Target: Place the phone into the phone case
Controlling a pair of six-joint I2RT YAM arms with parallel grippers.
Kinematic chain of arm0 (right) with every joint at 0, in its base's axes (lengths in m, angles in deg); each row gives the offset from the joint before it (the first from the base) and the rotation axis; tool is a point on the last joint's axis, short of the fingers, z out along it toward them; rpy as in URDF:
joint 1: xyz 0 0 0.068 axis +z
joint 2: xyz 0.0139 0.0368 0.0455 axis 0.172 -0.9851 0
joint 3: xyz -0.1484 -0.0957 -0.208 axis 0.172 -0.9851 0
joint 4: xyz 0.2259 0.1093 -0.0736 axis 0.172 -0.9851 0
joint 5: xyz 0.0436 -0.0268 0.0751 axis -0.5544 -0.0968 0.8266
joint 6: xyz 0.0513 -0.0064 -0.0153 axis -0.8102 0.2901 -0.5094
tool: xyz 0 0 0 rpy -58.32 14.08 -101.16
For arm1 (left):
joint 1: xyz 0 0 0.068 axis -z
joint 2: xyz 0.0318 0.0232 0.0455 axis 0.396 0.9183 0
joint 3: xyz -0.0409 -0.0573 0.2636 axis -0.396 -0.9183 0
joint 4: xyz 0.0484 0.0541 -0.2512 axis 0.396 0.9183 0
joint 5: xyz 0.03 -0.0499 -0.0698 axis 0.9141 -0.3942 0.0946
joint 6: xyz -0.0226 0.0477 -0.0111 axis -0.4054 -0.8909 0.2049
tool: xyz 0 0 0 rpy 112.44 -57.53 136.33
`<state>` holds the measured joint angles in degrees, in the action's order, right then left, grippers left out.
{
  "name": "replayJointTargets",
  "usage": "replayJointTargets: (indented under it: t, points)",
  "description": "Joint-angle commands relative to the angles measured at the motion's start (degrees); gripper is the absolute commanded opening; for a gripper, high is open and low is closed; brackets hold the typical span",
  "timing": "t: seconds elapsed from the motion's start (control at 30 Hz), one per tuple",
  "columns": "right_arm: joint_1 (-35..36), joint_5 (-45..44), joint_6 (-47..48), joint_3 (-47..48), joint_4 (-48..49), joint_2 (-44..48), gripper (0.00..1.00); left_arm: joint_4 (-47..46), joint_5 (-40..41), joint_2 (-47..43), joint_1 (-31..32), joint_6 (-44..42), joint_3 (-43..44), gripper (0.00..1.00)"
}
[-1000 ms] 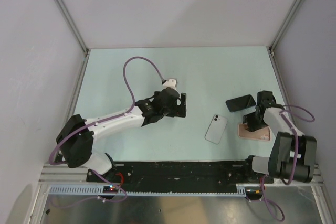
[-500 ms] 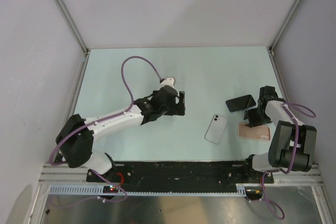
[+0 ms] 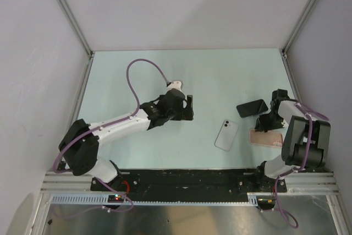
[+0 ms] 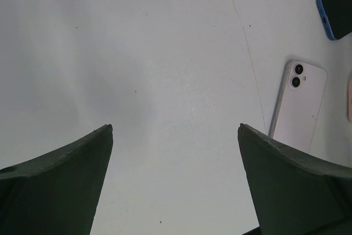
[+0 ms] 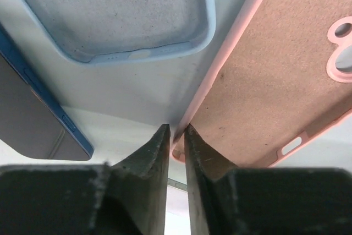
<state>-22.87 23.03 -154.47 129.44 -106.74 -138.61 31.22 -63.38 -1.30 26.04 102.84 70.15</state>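
Showing one white phone (image 3: 226, 135), one pink case (image 5: 275, 70), one blue case (image 5: 126, 9); right hand (image 5: 176, 136) closing on pink case; left hand (image 4: 175, 127) released.

Two phones (image 3: 226, 135), two cases (image 3: 268, 138) (image 3: 252, 107)

White phone (image 3: 226, 135) lies left of pink case (image 3: 266, 138); apart

Phone (image 3: 226, 135): white, lying flat and face down, right of centre on my overhead view. Twin camera lenses sit at its far end, and the body is tilted slightly off the near-far line.

Phone case (image 3: 267, 137): pink, empty, open side up. I see it near the phone's right, not touching, long side running left-right. The fuzzy lining and camera cutout are clear on my right wrist view.
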Motion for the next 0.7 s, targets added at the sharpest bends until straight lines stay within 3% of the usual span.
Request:
replayJointTargets:
  t: [0.0, 0.1, 0.37, 0.53, 0.67]
  points:
    - [0.2, 1.2, -0.9, 1.1, -0.5, -2.0, 0.13, -1.1, -0.3, -0.5, -0.8, 1.4, 1.6, 0.98]
    - [1.2, 0.7, -0.1, 0.9, -2.3, -0.6, 0.02, -1.1, -0.3, -0.7, -1.1, 1.6, 1.5, 0.98]
    - [8.0, -1.2, -0.2, -0.8, -6.8, 14.2, 0.0, -1.0, -1.0, -0.9, -2.1, 2.2, 1.6, 0.98]
    - [21.3, -4.0, -2.3, -0.3, -6.2, 21.7, 0.0, -0.8, -1.2, -2.8, -3.2, 2.1, 1.0, 0.98]
    - [34.4, -11.4, 2.2, 5.7, -2.8, 19.5, 0.0, 0.6, 0.4, -6.9, -5.3, 3.4, -1.3, 0.98]
